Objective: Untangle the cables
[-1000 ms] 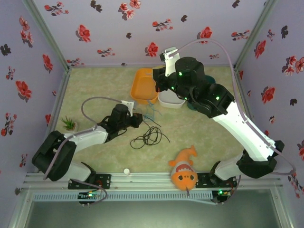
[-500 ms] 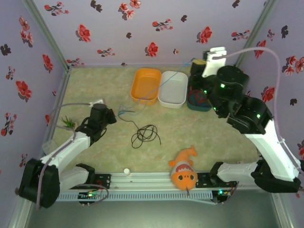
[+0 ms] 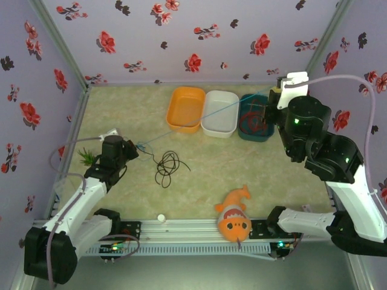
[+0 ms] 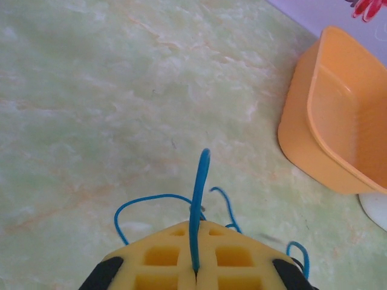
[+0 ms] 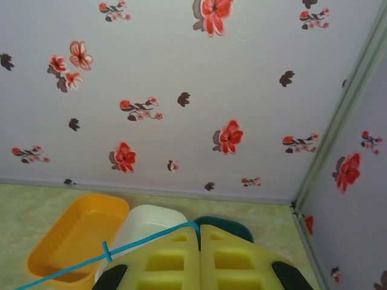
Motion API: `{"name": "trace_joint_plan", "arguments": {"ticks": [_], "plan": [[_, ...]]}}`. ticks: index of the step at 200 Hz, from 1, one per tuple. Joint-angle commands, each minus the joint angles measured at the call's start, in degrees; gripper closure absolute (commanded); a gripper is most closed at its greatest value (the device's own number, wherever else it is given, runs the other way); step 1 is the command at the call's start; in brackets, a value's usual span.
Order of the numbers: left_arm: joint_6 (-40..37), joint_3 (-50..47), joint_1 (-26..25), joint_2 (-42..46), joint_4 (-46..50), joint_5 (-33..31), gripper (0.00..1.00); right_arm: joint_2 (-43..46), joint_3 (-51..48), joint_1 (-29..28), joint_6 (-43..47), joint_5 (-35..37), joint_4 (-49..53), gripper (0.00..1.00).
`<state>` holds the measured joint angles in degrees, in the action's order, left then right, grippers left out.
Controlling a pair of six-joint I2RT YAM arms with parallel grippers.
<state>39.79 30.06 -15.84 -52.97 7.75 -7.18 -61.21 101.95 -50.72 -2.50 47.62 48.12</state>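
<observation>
Trays (image 3: 222, 122) in row at back, taut cable (image 4: 196, 205) over them (coiled cable (image 3: 166, 168) before), toy fish (image 3: 234, 219) nearest.

Ahead of me, three trays stand in a row near the back wall (image 3: 181, 36), touching side by side: orange tray (image 3: 184, 103), white tray (image 3: 225, 124), teal tray (image 3: 249, 138). A small green plant (image 3: 87, 157) sits by my left wall. An orange fish toy (image 3: 234, 219) lies at the near edge of the marbled table (image 3: 121, 109), with a small white knob (image 3: 161, 218) to its left.
</observation>
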Motion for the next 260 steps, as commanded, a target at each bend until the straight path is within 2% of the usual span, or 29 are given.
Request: {"name": "trace_joint_plan", "arguments": {"ticks": [1,32,53,65,97,123,143,174,201,232,240,260], "plan": [[0.08,-1.19,2.27,-1.48,6.96,-4.42,0.98,2.76,6.43,1.43,2.37,11.39,-3.87,1.00],[1.90,-2.54,2.34,-1.83,4.93,-3.29,0.84,2.20,6.06,1.46,1.21,6.55,-3.88,1.00],[2.60,-2.75,2.35,-2.09,4.47,-2.89,0.77,-0.10,7.30,1.49,1.00,4.24,-3.17,1.00],[2.85,-2.67,2.30,-2.27,4.55,-2.84,0.69,-1.80,8.58,1.41,1.27,3.30,-2.88,1.00],[3.63,-2.95,2.31,-2.58,4.13,-2.48,0.64,-5.82,12.11,1.41,2.01,0.05,-2.44,1.00],[4.30,-3.11,2.41,-2.91,4.34,-2.48,0.51,-9.89,17.73,1.46,3.68,-0.97,-0.89,1.00],[4.98,-3.35,2.49,-3.36,4.12,-2.49,0.39,-12.89,23.10,1.41,4.66,-4.38,0.18,1.00],[6.04,-3.24,2.92,-4.90,4.46,-2.49,0.28,-18.11,32.78,1.41,7.30,-5.78,0.44,1.00],[6.44,-3.06,3.73,-6.97,4.52,-1.81,0.27,-19.63,35.18,1.42,8.65,-7.96,-2.62,1.00],[5.99,-2.96,3.80,-8.54,2.09,2.97,0.27,-19.87,35.26,1.41,8.25,-10.57,-4.78,1.00],[6.24,-3.06,3.80,-8.79,1.29,5.07,0.29,-19.93,35.11,1.42,8.05,-10.87,-4.70,1.00],[7.41,-3.97,3.79,-8.67,-1.14,11.12,0.41,-19.76,34.13,1.42,7.72,-10.81,-4.74,1.00]]}}
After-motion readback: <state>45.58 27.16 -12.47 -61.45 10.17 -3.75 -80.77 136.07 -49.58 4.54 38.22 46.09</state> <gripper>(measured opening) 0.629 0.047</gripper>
